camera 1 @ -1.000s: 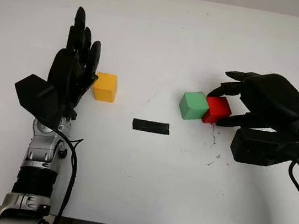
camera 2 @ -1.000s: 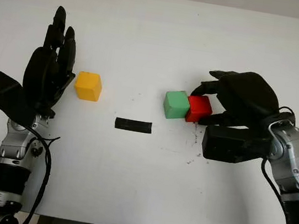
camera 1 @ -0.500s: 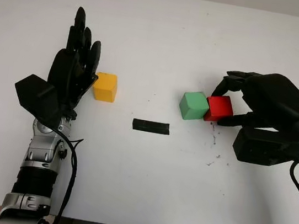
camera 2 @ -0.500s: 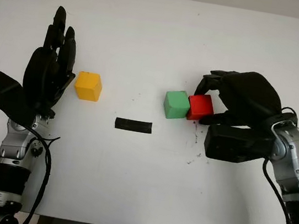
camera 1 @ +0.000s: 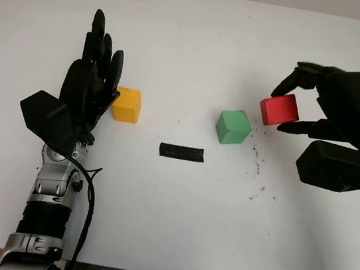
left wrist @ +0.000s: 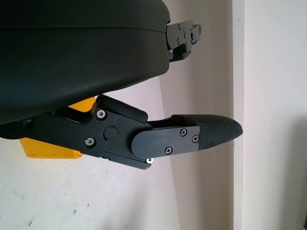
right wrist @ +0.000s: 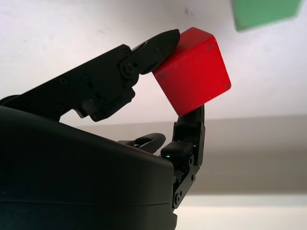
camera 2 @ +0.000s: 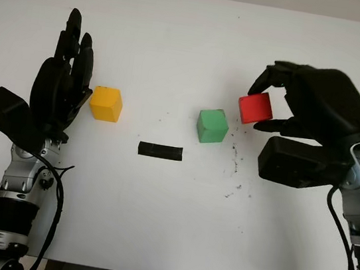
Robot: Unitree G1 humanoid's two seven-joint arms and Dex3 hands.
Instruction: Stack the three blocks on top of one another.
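My right hand (camera 1: 290, 105) is shut on the red block (camera 1: 279, 110), pinching it between its fingertips (right wrist: 163, 43) and holding it in the air, to the right of and above the green block (camera 1: 234, 127). The green block sits alone on the white table (camera 1: 177, 202) near the middle right. Over at the left, the yellow block (camera 1: 126, 105) sits on the table. My left hand (camera 1: 91, 82) is open and upright just left of the yellow block, close beside it.
A short strip of black tape (camera 1: 181, 152) lies on the table between the yellow and green blocks, a little nearer to me. Dark specks (camera 1: 257, 166) mark the surface below the red block. The table's far edge runs along the top.
My right hand has lifted the red block off the table and away from the green block, up and slightly right. The left hand and the yellow and green blocks have stayed put.
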